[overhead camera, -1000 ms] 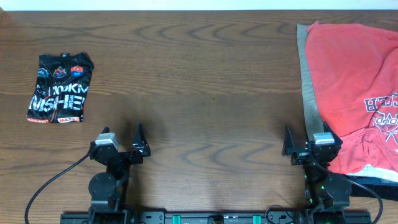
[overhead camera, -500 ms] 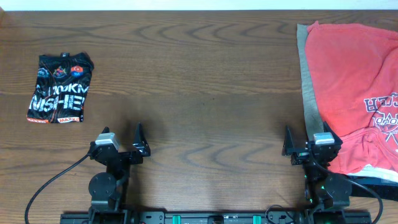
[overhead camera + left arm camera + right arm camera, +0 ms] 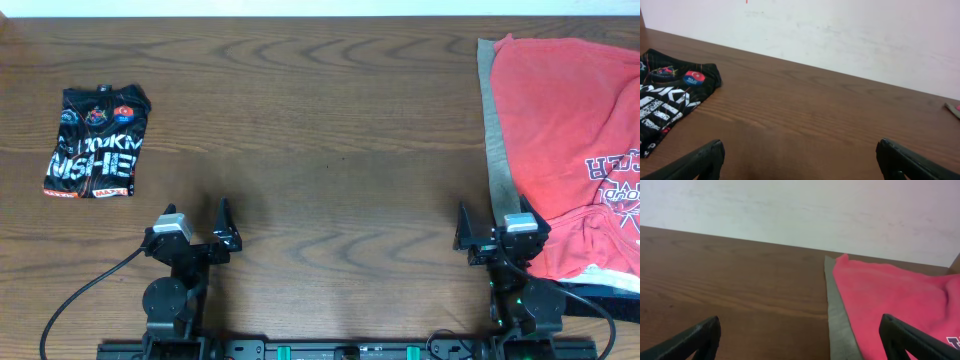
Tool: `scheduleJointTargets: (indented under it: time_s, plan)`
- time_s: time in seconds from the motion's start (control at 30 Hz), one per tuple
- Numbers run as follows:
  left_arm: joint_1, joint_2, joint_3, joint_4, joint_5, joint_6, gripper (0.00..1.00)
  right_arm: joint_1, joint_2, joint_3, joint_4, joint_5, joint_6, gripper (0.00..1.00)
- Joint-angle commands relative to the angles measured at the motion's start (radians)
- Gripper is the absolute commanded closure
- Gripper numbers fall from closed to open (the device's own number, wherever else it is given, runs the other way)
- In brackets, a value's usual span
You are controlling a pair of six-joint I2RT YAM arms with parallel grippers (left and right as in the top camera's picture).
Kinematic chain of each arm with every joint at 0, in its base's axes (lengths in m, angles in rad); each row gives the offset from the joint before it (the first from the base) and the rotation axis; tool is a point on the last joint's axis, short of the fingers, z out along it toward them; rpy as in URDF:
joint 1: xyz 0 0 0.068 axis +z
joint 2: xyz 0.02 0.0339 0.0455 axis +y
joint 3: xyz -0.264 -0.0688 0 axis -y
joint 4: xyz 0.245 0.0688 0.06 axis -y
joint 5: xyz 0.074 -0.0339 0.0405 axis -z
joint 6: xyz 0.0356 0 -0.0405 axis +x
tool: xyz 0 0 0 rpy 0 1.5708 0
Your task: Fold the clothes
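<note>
At the near edge of the table (image 3: 330, 130), the left hand (image 3: 195, 228) sits at about 7 o'clock and the right hand (image 3: 497, 232) at about 5 o'clock. Both point toward 12. Each hand is spread wide with nothing between its fingers; the wrist views show only bare wood between the dark fingertips of the left hand (image 3: 800, 165), and wood, khaki cloth and red shirt beyond those of the right hand (image 3: 800, 340). A cable (image 3: 80, 290) loops from the left arm's base toward 8 o'clock.

Just beside the right hand, on its 3 o'clock side, begins the red shirt (image 3: 570, 150). It lies spread and rumpled, filling the table from 4 o'clock up to 2 o'clock, with its printed lettering upside down near the right edge. Something dark lies under its near hem, though I cannot tell what. A khaki cloth (image 3: 490, 130) lies beneath the shirt and shows as a narrow strip along its left edge. The right wrist view shows that khaki cloth (image 3: 837, 315) flat on the wood, with the red shirt (image 3: 880, 295) on top.

Well apart, at 10 o'clock, a black shirt (image 3: 97, 142) with white lettering lies folded into a small rectangle; the left wrist view catches the black shirt (image 3: 665, 105) at its left edge. Beyond the far edge stands a pale wall (image 3: 840, 40).
</note>
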State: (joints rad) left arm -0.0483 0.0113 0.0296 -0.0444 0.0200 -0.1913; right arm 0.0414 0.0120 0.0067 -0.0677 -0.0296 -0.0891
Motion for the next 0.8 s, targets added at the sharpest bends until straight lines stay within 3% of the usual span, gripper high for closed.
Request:
scheduleJointTargets:
  time_s: [0.0,0.77]
  plan:
    - [0.003,-0.007,-0.025,-0.025,-0.002,-0.008,0.02,-0.005,-0.003,-0.001,-0.004,-0.004,-0.013,0.01]
    - [0.003,-0.007,-0.025,-0.025,-0.003,-0.008,0.02,-0.005,-0.003,-0.001,-0.004,-0.004,-0.013,0.01]
